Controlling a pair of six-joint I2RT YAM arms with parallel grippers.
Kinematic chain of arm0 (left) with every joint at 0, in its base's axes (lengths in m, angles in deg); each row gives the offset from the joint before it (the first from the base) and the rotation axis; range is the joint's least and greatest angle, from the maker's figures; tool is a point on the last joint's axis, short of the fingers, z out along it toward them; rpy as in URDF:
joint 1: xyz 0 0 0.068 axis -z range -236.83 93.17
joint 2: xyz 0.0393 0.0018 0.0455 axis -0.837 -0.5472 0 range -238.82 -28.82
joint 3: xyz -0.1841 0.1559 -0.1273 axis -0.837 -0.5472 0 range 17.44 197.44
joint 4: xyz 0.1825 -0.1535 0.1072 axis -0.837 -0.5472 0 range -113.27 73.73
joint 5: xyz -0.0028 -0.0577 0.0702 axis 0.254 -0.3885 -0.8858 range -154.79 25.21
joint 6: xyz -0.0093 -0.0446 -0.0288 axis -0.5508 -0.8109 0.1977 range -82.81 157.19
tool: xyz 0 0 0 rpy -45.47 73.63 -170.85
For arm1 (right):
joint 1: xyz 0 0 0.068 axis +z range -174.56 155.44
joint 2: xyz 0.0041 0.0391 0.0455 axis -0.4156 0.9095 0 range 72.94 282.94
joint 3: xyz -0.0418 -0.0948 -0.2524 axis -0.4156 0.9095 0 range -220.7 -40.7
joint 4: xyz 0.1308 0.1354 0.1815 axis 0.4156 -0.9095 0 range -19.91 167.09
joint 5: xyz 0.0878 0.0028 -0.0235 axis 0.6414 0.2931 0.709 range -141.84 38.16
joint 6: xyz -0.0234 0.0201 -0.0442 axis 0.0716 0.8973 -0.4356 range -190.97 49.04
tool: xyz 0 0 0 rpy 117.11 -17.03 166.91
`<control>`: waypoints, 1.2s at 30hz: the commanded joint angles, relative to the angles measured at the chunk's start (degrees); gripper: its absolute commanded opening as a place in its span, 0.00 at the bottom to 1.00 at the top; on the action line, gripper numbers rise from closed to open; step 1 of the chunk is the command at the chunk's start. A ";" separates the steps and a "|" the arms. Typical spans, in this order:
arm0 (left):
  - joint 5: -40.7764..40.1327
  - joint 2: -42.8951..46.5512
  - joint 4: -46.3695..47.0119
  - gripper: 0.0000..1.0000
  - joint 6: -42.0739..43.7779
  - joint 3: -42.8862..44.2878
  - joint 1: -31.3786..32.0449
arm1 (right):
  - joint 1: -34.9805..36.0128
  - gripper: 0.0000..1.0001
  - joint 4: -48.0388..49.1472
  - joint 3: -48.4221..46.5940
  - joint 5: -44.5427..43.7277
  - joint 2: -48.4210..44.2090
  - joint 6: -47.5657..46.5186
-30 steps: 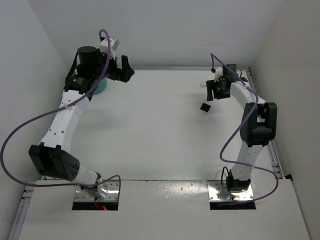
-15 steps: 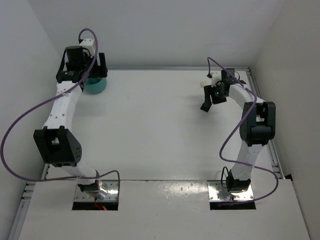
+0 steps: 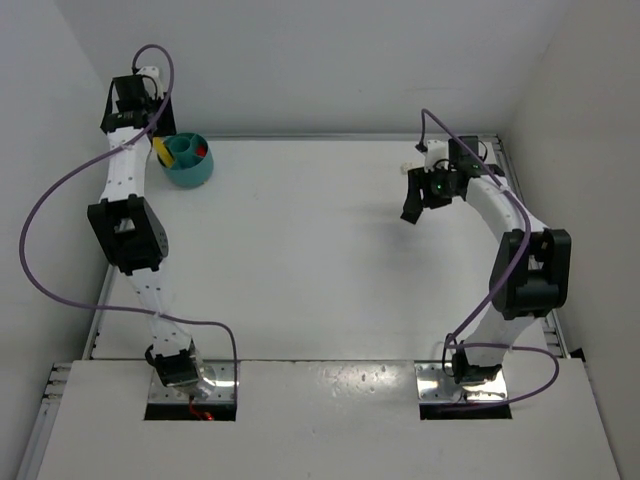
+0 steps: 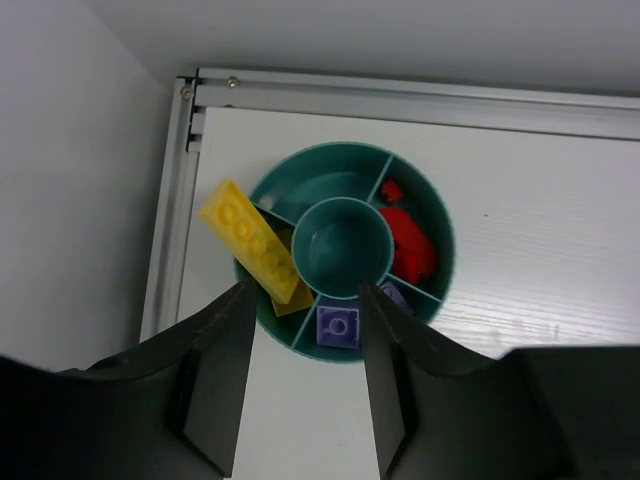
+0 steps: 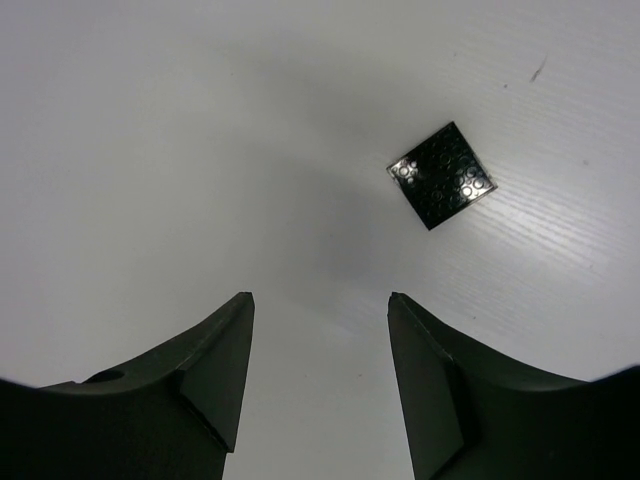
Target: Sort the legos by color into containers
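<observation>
The teal bowl (image 3: 188, 160) (image 4: 345, 165) stands at the table's back left corner. A long yellow lego (image 4: 255, 245) leans over the bowl's left rim. Red legos (image 4: 408, 240) fill its right compartment. Purple ones (image 4: 338, 325) lie in the near compartments, and the central ring is empty. My left gripper (image 4: 305, 287) hangs high above the bowl's near edge, open and holding nothing. A flat black lego (image 5: 443, 176) lies on the table ahead of my right gripper (image 5: 320, 296) (image 3: 411, 208) and to its right. That gripper is open and empty, and its fingers are off the lego.
A metal rail (image 4: 400, 95) runs along the table's back edge and another down its left edge, right beside the bowl. White walls close in on the left, back and right. The left arm (image 3: 125, 235) stands tall along the left wall.
My left arm has swung back and left and come down, uncovering the bowl, and its jaws have narrowed. The right gripper has shifted slightly over the black lego, which now shows only partly from the top camera.
</observation>
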 commanded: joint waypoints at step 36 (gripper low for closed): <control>27.54 10.34 0.39 0.83 2.43 -18.02 -3.66 | -0.01 0.55 -1.55 0.90 3.91 -1.48 4.67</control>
